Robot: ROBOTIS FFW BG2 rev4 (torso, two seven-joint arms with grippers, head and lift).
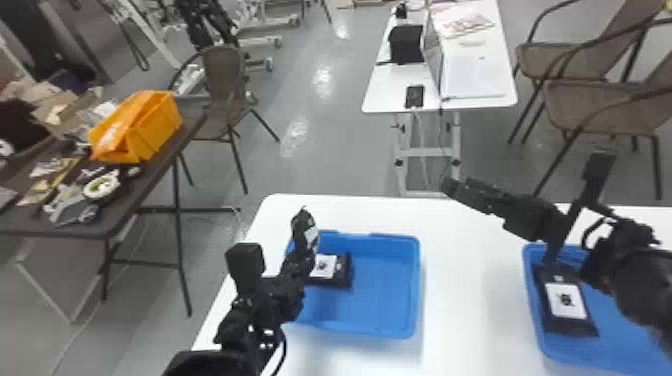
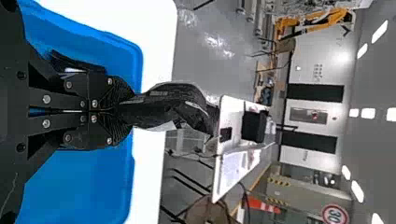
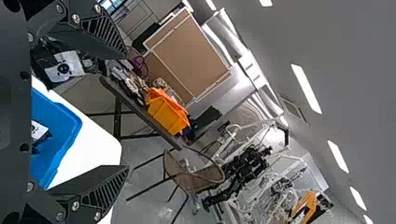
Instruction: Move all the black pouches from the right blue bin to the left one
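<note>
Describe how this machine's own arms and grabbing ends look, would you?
The left arm and right arm are black and knobbly, built from chunky segments. A thin black cable loops beside the left arm. The left tool and right tool are black too, with round silvery screws and tapering fingers ridged near the tips.

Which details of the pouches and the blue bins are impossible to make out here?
Held pouch: left wrist view; gripped end hidden by left end effector.
Pouch in left bin: head view; left end behind left arm and held pouch.
Right bin: head view; cut by right edge, partly behind right arm; pouch count unclear.
</note>
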